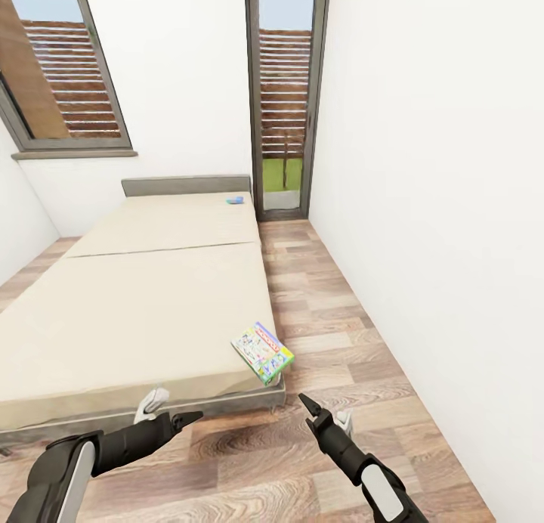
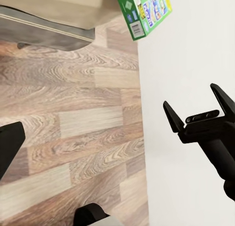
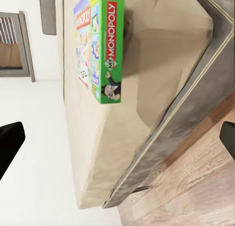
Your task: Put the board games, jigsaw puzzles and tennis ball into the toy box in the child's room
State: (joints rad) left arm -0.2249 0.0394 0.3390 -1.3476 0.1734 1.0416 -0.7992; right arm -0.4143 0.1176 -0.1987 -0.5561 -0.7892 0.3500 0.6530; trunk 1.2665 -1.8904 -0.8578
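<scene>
From my head view, the green board game [image 1: 263, 352] lay at the bed's [image 1: 136, 311] near corner, the blue one [image 1: 235, 200] by the headboard; both were still to collect. My left jaws [image 1: 189, 417] and right jaws [image 1: 311, 406] hung wide, holding nothing. My left wrist view showed the right jaws [image 2: 196, 113] spread above the floor [image 2: 73, 128]. My right wrist view faced the green game [image 3: 100, 45] overhanging the mattress edge.

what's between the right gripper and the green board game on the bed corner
Nothing but bare wood floor and the bed's edge lies between right gripper and green board game, per the head view.
</scene>
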